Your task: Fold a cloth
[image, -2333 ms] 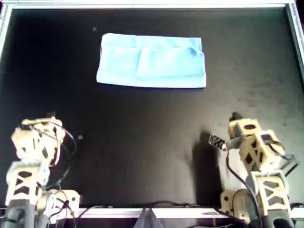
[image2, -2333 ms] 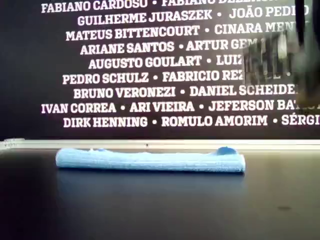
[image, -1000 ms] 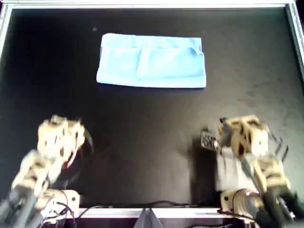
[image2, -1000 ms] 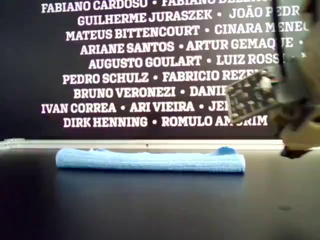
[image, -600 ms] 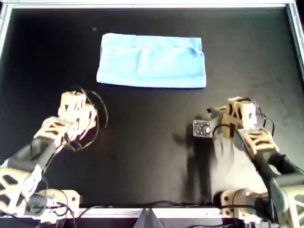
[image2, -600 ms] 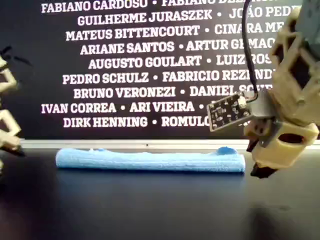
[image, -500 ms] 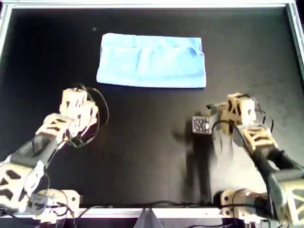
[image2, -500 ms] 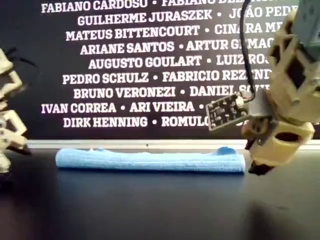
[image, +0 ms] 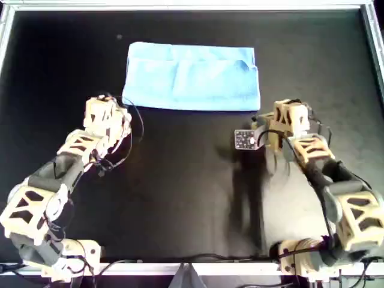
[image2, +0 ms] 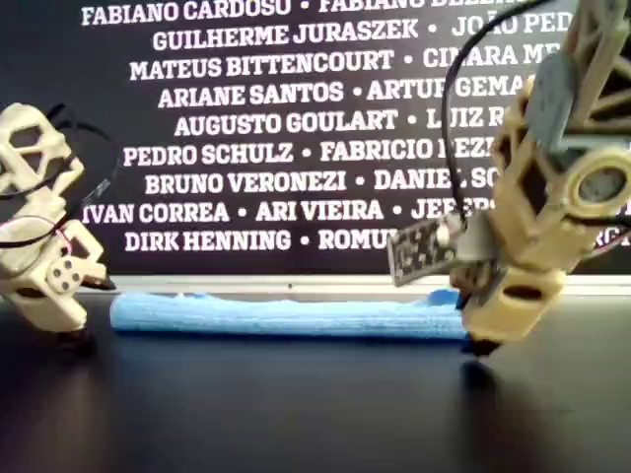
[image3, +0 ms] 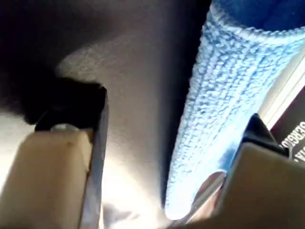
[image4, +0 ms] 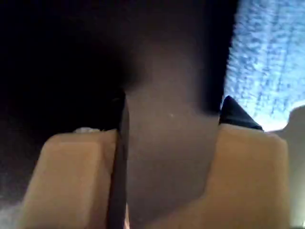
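The light blue cloth (image: 192,77) lies folded into a flat rectangle at the far middle of the black table; it also shows in the exterior view (image2: 286,317). In the overhead view one tan arm's gripper (image: 110,109) is low by the cloth's near left corner, the other arm's gripper (image: 282,114) by its near right corner. The wrist views do not show which arm is which. My first gripper (image3: 178,109) is open and empty, the cloth's thick edge (image3: 224,90) beside one fingertip. My second gripper (image4: 176,104) is open and empty over bare table, the cloth (image4: 267,62) just beyond one fingertip.
A metal rim (image: 180,6) frames the black table. A black wall with white names (image2: 296,118) stands behind the cloth. A small circuit board (image: 245,139) sticks out from the arm on the overhead view's right. Both arm bases sit at the near edge.
Both arms have reached out from the near edge toward the cloth's near corners and come down low. The cloth has not moved.
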### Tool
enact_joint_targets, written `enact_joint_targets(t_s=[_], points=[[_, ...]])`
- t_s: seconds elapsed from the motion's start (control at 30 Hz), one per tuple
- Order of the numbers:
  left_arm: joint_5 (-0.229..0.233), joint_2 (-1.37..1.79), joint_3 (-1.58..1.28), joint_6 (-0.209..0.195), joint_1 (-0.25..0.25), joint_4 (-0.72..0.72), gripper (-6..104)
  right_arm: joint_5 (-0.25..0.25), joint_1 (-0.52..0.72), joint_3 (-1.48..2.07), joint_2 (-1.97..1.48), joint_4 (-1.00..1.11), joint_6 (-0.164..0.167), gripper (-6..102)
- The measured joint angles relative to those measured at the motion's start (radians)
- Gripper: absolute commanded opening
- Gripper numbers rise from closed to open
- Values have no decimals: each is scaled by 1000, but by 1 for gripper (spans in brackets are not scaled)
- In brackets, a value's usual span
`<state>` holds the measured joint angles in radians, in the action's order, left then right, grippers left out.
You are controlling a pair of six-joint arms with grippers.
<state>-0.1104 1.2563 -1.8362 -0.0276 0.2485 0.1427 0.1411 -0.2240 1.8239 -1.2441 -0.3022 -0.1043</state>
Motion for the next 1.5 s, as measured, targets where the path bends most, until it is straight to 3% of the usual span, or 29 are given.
enact_joint_targets(t_s=[0.2, 0.27, 0.47, 0.93, 1.23, 1.5], points=[[0, 0, 0, 0, 0, -2, 100, -179, -86, -60, 37, -3, 5, 78], [0, 0, 3, 0, 0, -2, 100, -216, -112, -81, 49, -3, 9, 78], [-2, -83, 103, 0, 0, -2, 100, -247, -107, -140, 86, -3, 8, 78], [0, -239, 313, 0, 0, -6, 100, -244, -110, -295, 201, -14, 3, 78], [0, -287, 373, 0, 0, -9, 98, -244, -110, -572, 344, -238, 3, 78], [0, -299, 399, 0, 0, -12, 98, -244, -110, -658, 390, -275, 3, 78]])
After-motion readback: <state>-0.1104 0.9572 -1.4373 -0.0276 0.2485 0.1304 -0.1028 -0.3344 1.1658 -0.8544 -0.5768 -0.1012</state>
